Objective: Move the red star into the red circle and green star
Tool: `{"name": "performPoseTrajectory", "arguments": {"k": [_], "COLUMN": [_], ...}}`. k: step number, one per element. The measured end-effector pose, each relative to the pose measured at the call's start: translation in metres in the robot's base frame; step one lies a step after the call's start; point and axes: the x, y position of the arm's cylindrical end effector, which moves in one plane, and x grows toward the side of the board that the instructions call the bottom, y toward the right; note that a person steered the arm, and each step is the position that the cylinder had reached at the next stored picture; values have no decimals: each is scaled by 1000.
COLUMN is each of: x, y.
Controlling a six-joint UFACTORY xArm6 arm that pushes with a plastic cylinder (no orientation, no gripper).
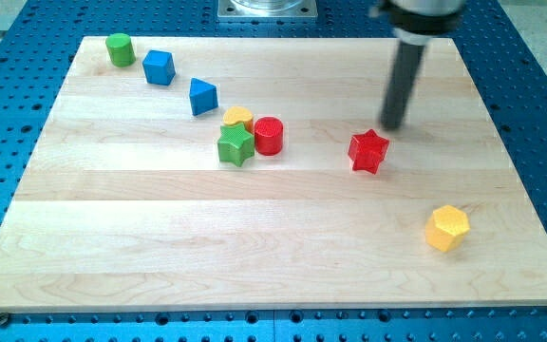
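The red star (368, 151) sits on the wooden board (160, 247) in the right half, well apart from its goal. That goal is the small cluster near the board's centre: the red circle (269, 135), an upright red cylinder, touches the green star (236, 146) on the star's 3 o'clock side, and a yellow heart-shaped block (238, 116) rests just at the green star's 12 o'clock.

My tip (391, 127) stands just beside the red star, at about its 1 o'clock, very near but with contact hard to judge. There are no jaws on this rig, only the straight rod, so nothing is clenched or released; the rod can only shove.

By my judgement the task is barely begun: the star lies a long way out at the cluster's 3 o'clock, with bare board between them. What is left is the whole push toward the view's left. From where the tip is now, a push would likely send the star toward 7 o'clock, so moving round to the star's 3 o'clock side seems wise first.

Elsewhere, a green cylinder (119, 48), a blue cube (159, 67) and a blue triangular block (202, 97) run in a line from the upper left toward the cluster, and a yellow hexagon (446, 228) lies at the red star's 5 o'clock, clear of the path.
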Motion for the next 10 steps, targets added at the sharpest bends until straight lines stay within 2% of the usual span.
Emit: {"name": "performPoseTrajectory", "arguments": {"k": [1,2,3,4,6,7,8,9,10], "x": [50,51,67,111,84,97,113,73,98], "y": [-20,-77,-103,-50,-176,-199,-123,-29,91]}}
